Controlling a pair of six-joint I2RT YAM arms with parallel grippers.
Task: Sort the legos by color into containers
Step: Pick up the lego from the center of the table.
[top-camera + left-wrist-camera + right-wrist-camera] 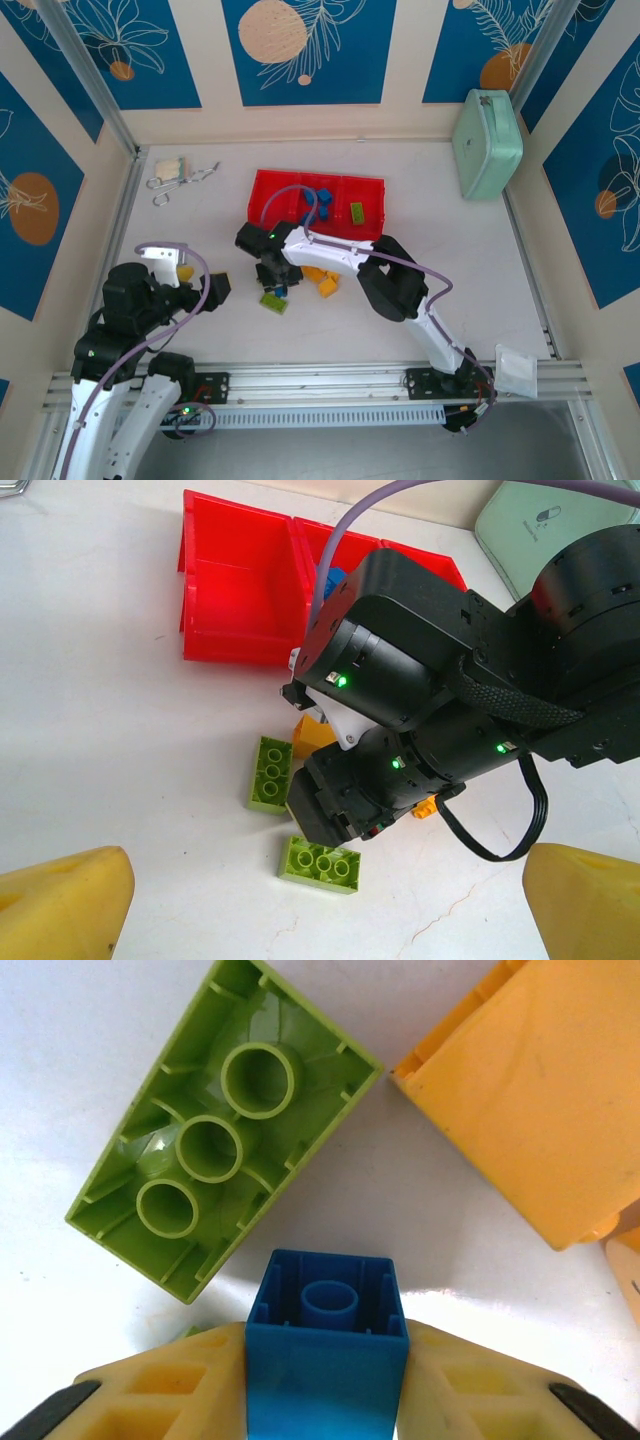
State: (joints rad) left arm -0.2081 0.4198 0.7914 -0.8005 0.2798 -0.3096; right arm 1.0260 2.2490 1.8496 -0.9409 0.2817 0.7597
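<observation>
In front of the red tray (270, 190), down at the white surface (180, 230), the right end effector (325, 1385) is clenched on 1 blue lego (327, 1305), its pads (190, 1380) pressed against 2 opposite sides. Just beside it lie a light green lego (225, 1130), hollow side toward the wrist camera, and an orange-yellow lego (530, 1090). The left end effector (322, 905) hangs released, fingers wide apart. In the tray, blue legos (322, 197) sit in the middle compartment and a green lego (356, 211) in the right.
</observation>
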